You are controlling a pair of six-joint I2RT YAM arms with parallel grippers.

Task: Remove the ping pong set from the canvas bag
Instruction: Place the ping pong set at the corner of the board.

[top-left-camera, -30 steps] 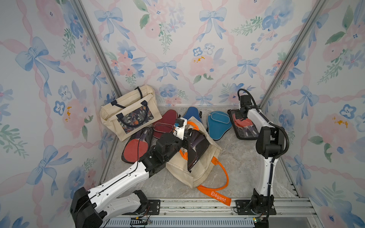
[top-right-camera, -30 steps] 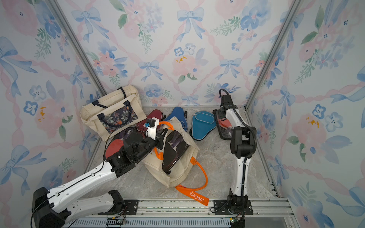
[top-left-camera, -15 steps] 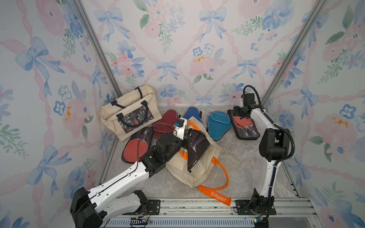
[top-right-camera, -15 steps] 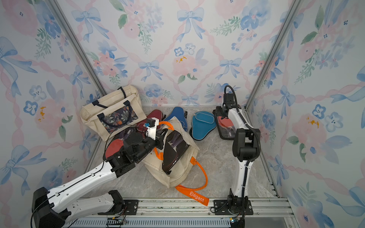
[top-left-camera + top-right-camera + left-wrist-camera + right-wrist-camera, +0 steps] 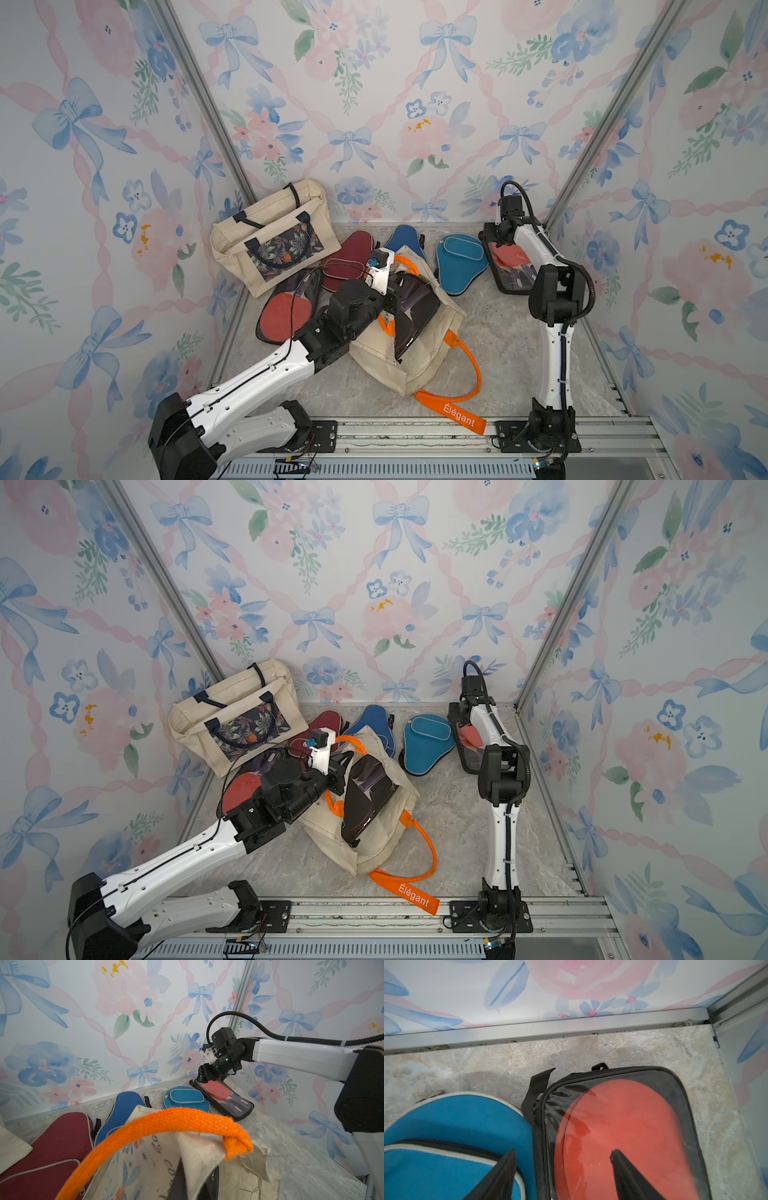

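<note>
Mid-counter, the canvas bag (image 5: 419, 365) holds one dark pouch (image 5: 415, 316) — we count the teal case (image 5: 459, 262) and four others out. Our left claw (image 5: 340, 773) is pressed together at the bag's mouth; the right claw (image 5: 562, 1151) hangs spread over the far-right-corner pouch (image 5: 509, 266).

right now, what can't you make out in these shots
- The left jaws' tips in full: wrist and bag cover the tips in both top views; in the left wrist view the canvas they pinch hides part of them.
- Dark pouch in the canvas bag: contents lost to glare in both top views; the bag covers part of it.
- Floral bag: inside hidden by its own wall.
</note>
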